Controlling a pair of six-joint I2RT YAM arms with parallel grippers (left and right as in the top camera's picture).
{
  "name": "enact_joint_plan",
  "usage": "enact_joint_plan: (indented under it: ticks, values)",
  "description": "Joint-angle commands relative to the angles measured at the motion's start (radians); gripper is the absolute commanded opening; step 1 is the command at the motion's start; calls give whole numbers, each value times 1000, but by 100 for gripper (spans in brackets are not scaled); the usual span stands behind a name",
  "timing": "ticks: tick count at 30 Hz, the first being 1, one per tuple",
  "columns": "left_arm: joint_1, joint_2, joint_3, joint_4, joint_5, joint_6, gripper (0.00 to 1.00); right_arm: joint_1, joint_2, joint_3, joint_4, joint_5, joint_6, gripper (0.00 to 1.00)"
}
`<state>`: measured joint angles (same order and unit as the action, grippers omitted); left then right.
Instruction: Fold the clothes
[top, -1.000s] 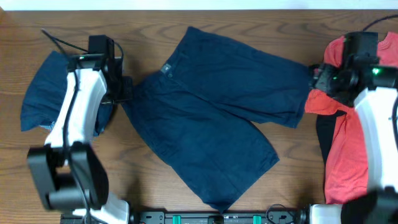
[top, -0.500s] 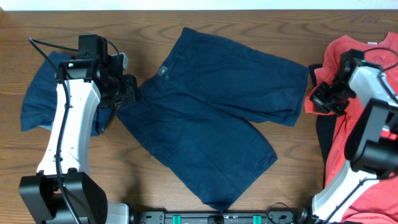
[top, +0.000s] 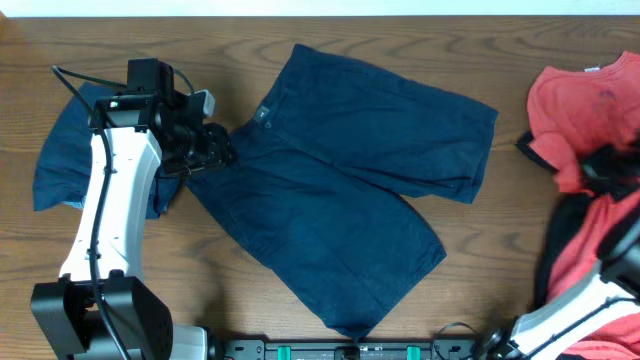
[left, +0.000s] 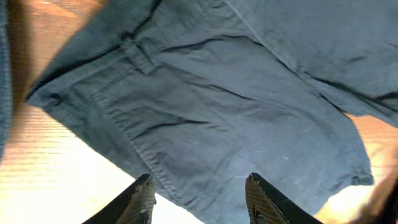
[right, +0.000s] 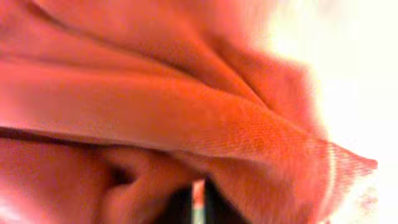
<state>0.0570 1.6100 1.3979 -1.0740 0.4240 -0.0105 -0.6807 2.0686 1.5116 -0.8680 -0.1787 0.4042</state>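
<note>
My left pincer (left: 199, 190) spread open and empty above the navy shorts (top: 350, 170) lying flat mid-worktop (top: 490, 270), my right pincer (top: 605, 165) close against the red T-shirt (top: 565, 90), I cannot tell its opening

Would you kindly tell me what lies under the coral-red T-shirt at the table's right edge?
Black fabric shows beneath the coral-red T-shirt, along its left side. The shirt covers the rest, so what garment it is cannot be told.
</note>
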Motion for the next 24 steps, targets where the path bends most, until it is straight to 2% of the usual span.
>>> enact_joint_plan:
  ticks: [1, 4, 9, 12, 16, 17, 19, 21, 24]
  values:
    - [3, -19, 1, -6, 48, 18, 49, -38, -100, 41, 43, -447, -216, 28]
    - [2, -19, 5, -3, 52, 45, 48, -30, -151, 42, 65, -598, -272, 40]
    - [2, -47, 23, -3, 97, 93, 48, 78, -177, 40, 19, -572, -317, 52]
    - [2, -106, 24, -3, 96, 109, 47, 185, -173, 27, -41, -422, -301, 58]
    - [3, -208, 24, -3, 96, 111, 49, 333, -152, -2, -72, -140, -199, 68]
    - [3, -236, 24, -5, 97, 111, 53, 369, -145, -14, -61, -79, -179, 70]
    - [3, -286, 24, -10, 97, 111, 69, 423, -132, -35, -26, 19, -141, 71]
    - [3, -328, 24, -18, 97, 111, 80, 465, -114, -52, 23, 90, -111, 71]
    - [3, -377, 24, -18, 96, 111, 80, 504, -69, -61, 124, 130, -101, 69]
